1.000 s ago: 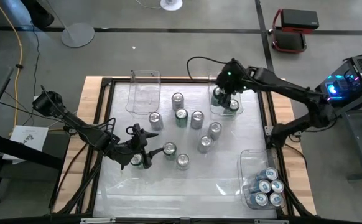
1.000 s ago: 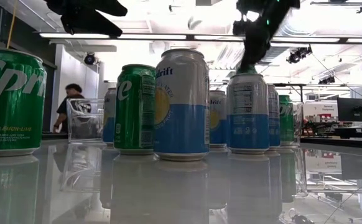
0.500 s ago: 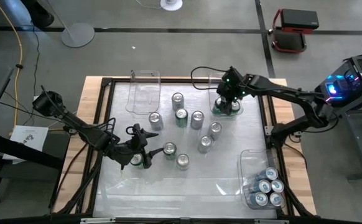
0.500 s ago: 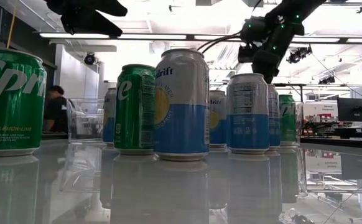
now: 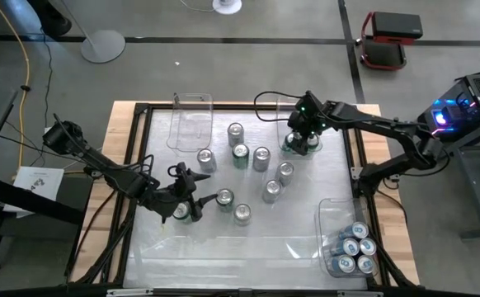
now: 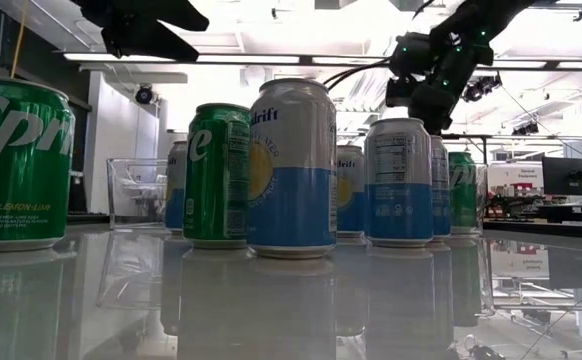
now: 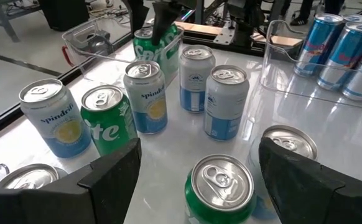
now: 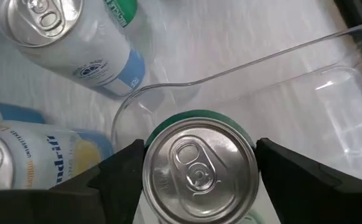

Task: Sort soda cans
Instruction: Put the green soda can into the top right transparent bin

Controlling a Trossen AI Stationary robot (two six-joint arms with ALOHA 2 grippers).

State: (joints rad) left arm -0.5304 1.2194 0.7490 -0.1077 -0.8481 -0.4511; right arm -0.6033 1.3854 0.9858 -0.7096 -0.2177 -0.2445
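Soda cans (image 5: 261, 158) stand upright in a loose cluster on the glossy white table (image 5: 223, 247), which mirrors them in the low view. A green can (image 8: 198, 167) sits inside the clear bin (image 8: 305, 81) at the table's far right corner, and the right gripper (image 5: 303, 142) hangs directly over it, fingers spread on either side of its silver top, not pinching it. Slim blue cans fill the near-right bin (image 5: 345, 239). A third clear bin (image 5: 190, 120) stands at the far left. The left gripper (image 5: 192, 206) hovers over the near-left cans, fingers spread wide above a green can (image 7: 220, 188). A wooden frame (image 5: 123, 132) borders the table; beyond lies grey floor (image 5: 248, 58), and ceiling strip lights (image 6: 271, 60) show in the low view.
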